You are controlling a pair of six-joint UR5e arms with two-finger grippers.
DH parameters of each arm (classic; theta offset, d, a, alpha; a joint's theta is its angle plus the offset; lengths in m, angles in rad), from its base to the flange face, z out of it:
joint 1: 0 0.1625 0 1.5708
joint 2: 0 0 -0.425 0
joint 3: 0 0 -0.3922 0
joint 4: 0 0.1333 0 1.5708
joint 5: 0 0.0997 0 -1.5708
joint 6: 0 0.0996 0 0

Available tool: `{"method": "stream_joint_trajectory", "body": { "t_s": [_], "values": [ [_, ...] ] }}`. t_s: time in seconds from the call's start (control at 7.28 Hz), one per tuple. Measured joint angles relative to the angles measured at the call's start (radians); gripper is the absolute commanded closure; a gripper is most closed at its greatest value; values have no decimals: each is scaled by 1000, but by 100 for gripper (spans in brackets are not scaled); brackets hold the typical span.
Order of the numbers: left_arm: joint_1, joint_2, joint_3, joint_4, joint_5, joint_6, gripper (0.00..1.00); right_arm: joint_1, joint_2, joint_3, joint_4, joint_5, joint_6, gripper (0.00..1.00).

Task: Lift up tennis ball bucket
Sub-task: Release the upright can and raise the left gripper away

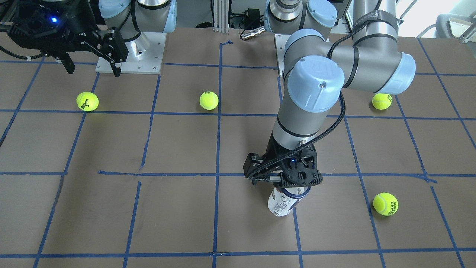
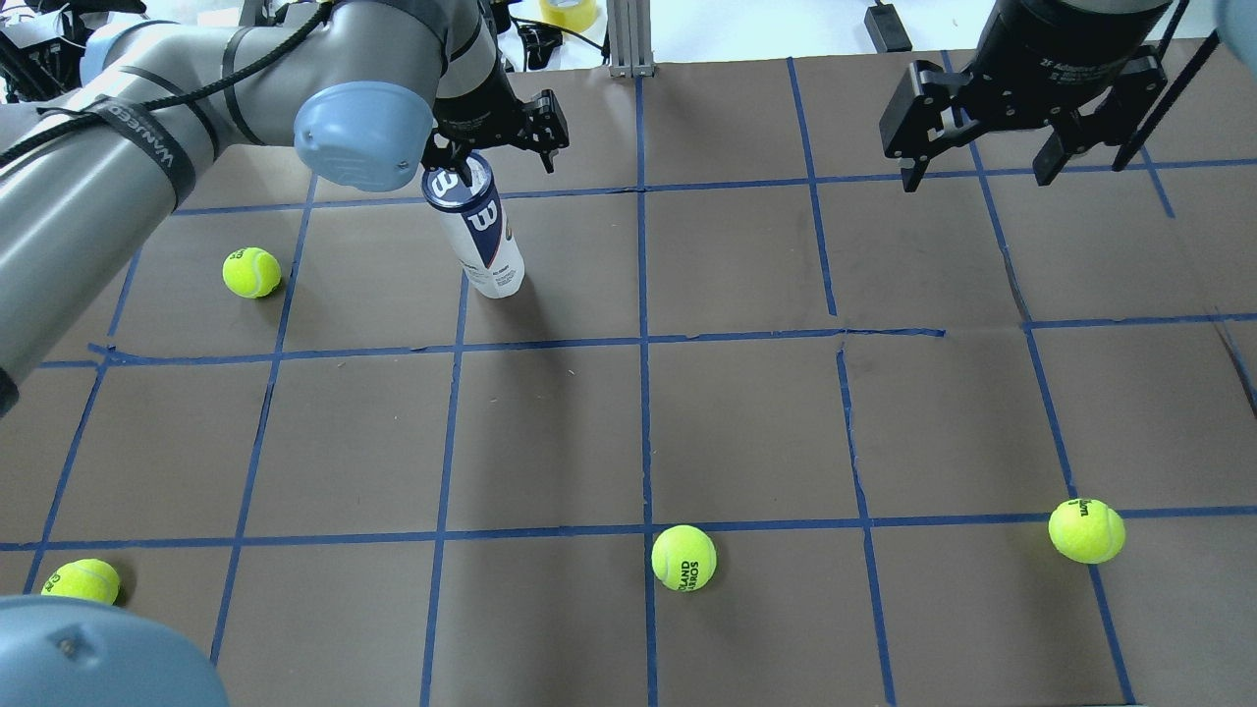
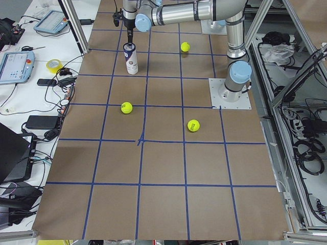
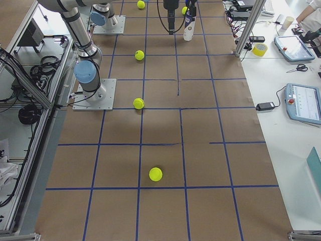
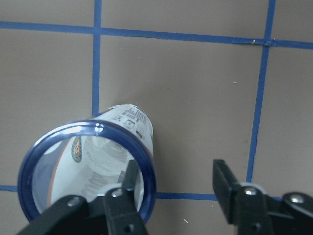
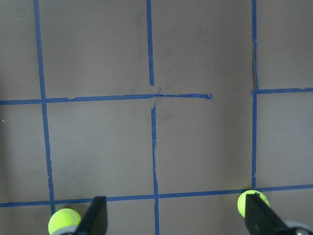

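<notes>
Left wrist | left hand (image 5: 175, 166) spread, finger at tennis ball bucket (image 5: 124, 122) rim

I see the bench (image 2: 746, 422) steeply from behind the robot and opposite it, lengthwise from both ends, close from each wrist; left wrist and overhead share the tennis ball bucket (image 2: 483, 236).

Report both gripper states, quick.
Left gripper: jaws open at the navy rim of the slim white cylindrical tennis-ball can, not clamped.
Right gripper: jaws open, holding nothing.
</notes>
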Motion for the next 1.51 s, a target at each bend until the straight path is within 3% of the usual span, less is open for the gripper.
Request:
{"method": "stream_joint_trajectory", "body": {
  "t_s": [0.27, 0.69, 0.96, 1.51],
  "values": [
    [20, 59, 59, -134, 10, 64, 0, 0, 0, 0, 0, -2, -2, 0],
    [162, 161, 123, -359, 16, 228, 0, -1, 0, 1, 0, -3, -4, 0],
    [228, 223, 67, -391, 19, 269, 0, -3, 1, 1, 1, -8, -6, 0],
    [256, 302, -53, -373, 18, 277, 0, -2, 0, 1, 1, -8, -7, 0]
  ]
}}
